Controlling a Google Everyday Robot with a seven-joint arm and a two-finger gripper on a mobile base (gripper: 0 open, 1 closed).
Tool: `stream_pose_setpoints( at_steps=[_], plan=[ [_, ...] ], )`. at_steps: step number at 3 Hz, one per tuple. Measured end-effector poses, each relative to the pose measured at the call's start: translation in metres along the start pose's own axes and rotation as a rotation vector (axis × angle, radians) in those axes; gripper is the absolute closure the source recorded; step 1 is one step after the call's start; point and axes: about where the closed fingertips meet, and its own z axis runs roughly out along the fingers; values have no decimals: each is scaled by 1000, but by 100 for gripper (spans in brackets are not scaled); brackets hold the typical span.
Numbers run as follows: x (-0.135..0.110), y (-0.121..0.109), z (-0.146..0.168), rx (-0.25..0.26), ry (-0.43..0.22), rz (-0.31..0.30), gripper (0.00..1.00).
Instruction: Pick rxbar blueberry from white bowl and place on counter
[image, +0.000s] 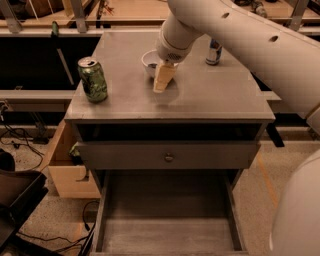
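Note:
The white bowl (149, 59) stands at the back middle of the grey counter (210, 95), its right side hidden by my arm. A small dark patch inside the bowl (152, 65) may be the rxbar blueberry; I cannot tell for sure. My gripper (161, 82) hangs tan-coloured from the white arm just in front of and right of the bowl, tips pointing down well above the counter top. No blue wrapper shows at the gripper.
A green can (93, 80) stands at the counter's left edge. A blue-and-red can (214, 52) stands at the back right behind my arm. Below, a knobbed drawer (169, 157) is closed and the bottom drawer (170, 225) is pulled out. A wooden box (65, 172) sits at the left.

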Motion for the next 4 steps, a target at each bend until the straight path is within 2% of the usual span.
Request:
stream_pose_setpoints(
  at_steps=[1,2,4],
  plan=[
    [2,-5,1,-2,18,-23,0],
    [4,-12,3,0,30,-34,0],
    [11,-26,17,-6,64,-34,12]
  ],
)
